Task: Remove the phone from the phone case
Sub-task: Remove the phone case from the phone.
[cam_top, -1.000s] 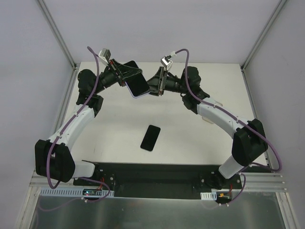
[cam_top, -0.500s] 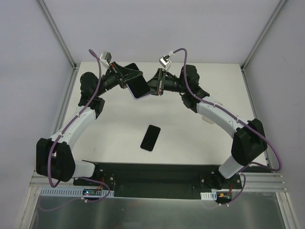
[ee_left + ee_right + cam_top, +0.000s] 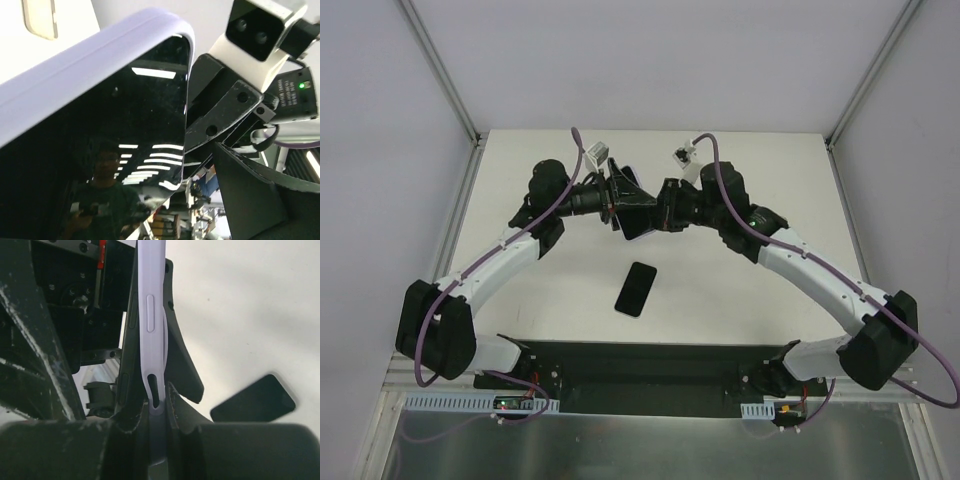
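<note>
Above the table's middle the two grippers meet around a black phone (image 3: 115, 125) in a lavender phone case (image 3: 153, 315). My right gripper (image 3: 159, 397) is shut on the case's thin end edge. The phone's dark side (image 3: 125, 380) stands just left of that edge. In the left wrist view the case's rim (image 3: 90, 65) runs along the top of the glossy screen. My left gripper (image 3: 623, 205) is open; one finger (image 3: 255, 200) stands well off the phone's edge, and the other is hidden behind the phone.
A second bare black phone (image 3: 636, 288) lies flat on the white table (image 3: 770, 170), below the grippers, and shows as a dark slab (image 3: 252, 400) in the right wrist view. Grey walls enclose the table on three sides.
Both arms have swung from the table's far side toward its middle. The left gripper has opened off the cased phone, and the right gripper has shut on the case's edge.
</note>
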Robot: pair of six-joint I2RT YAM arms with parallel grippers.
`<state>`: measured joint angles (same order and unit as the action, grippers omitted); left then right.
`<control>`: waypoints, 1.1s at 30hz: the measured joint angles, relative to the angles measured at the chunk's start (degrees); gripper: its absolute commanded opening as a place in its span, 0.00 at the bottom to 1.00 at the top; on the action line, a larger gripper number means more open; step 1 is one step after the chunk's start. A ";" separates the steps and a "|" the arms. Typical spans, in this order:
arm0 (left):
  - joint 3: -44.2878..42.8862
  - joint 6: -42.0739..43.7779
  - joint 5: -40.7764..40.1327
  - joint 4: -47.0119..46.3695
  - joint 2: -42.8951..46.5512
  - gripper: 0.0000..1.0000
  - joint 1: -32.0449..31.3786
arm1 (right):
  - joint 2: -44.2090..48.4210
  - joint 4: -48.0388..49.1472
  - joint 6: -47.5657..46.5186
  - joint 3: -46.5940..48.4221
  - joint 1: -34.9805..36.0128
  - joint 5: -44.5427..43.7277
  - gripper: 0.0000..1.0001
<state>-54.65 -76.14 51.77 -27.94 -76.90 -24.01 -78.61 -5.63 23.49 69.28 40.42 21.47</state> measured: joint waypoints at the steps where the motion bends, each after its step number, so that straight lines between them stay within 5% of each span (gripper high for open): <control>1: 0.00 1.20 0.44 1.18 -0.02 0.86 -0.15 | 0.66 -0.94 -0.85 -0.39 0.17 -0.96 0.01; 11: -0.07 9.75 2.51 13.49 -0.02 0.87 1.86 | 4.31 -4.24 -4.98 -6.86 -2.29 -12.52 0.01; 20: -0.48 10.78 5.05 12.24 1.92 0.87 3.28 | -0.57 -19.15 -10.25 -10.80 -6.14 -29.51 0.01; 33: -0.48 11.04 5.22 12.33 1.92 0.87 4.61 | -13.16 -16.15 -16.31 -11.23 -5.86 -36.57 0.01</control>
<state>-55.13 -65.10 56.99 -15.62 -74.98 -19.40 -91.77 -21.78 7.18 58.04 34.57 -15.09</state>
